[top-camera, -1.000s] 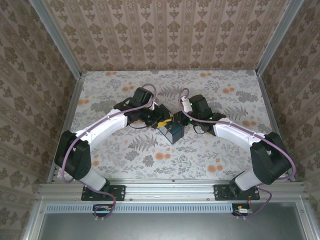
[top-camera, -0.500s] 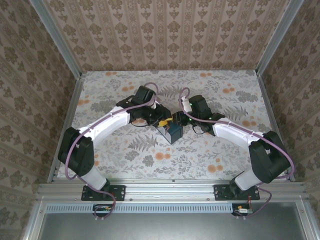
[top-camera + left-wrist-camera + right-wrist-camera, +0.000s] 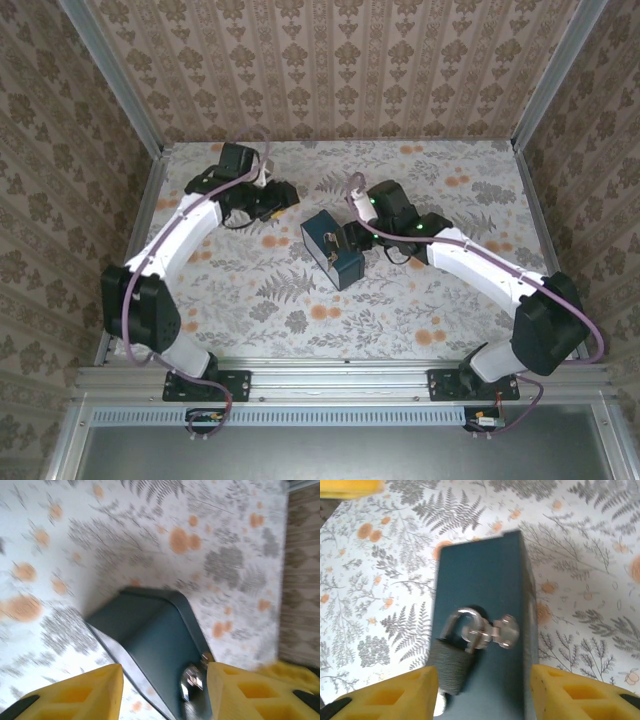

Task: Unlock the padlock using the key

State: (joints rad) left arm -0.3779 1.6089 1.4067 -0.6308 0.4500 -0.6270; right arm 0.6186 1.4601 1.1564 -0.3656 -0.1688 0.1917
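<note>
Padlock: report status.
Left gripper open, off the blue box. Right gripper open over padlock. Padlock hooked through hasp. Nothing blocking.

A robot test cell: wallpapered panels (image 3: pixel 340 70) box in the fern-printed bench (image 3: pixel 250 290), and an aluminium rail (image 3: pixel 340 378) along its near edge anchors the left arm (image 3: pixel 185 225) and right arm (image 3: pixel 480 265).

A dark blue box (image 3: pixel 335 255) lies on the fern-printed desk (image 3: pixel 450 180), just ahead of the right claw (image 3: pixel 482 695) and farther ahead of the left claw (image 3: pixel 160 695). Patterned wallpaper (image 3: pixel 340 70) rises beyond both.
</note>
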